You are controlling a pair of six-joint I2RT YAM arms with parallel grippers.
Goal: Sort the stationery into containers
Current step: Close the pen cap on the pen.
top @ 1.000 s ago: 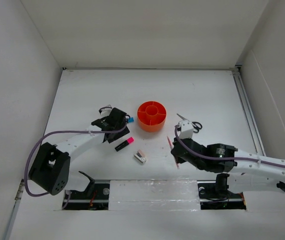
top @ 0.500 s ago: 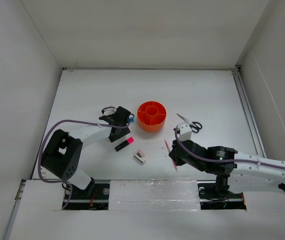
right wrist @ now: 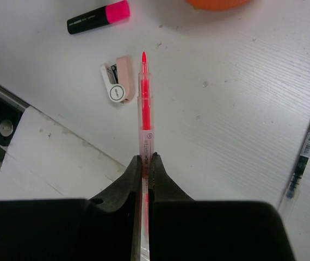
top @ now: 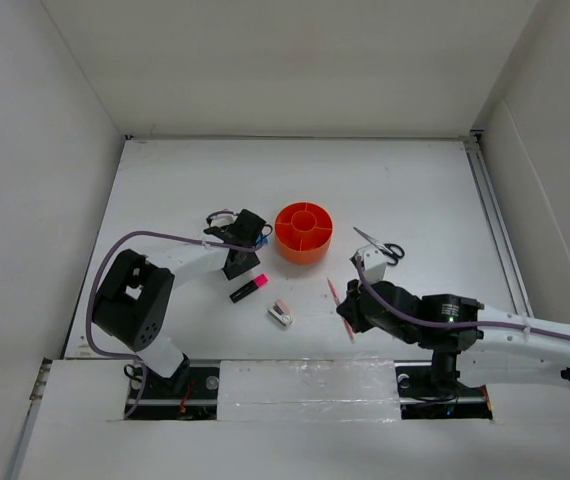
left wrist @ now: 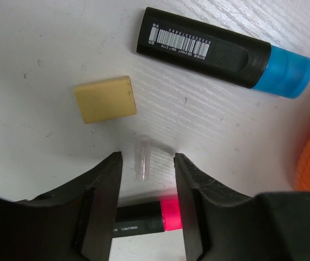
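Note:
My left gripper is open low over the table, its tips on either side of a small clear cap without touching it. A tan eraser lies just beyond, and a blue-capped black marker farther off. A pink-capped marker shows between the fingers. In the top view this gripper is left of the orange organiser. My right gripper is shut on a pink pen, held above the table with its tip forward. A pink-white mini stapler lies below it.
Black-handled scissors lie right of the organiser. Thin black pens lie on the table at the right of the right wrist view. The table's near edge and a taped strip are close behind the right gripper.
My left gripper has shifted slightly right toward the organiser and its jaws have narrowed. The right gripper has edged left and nearer with the pink pen still held.

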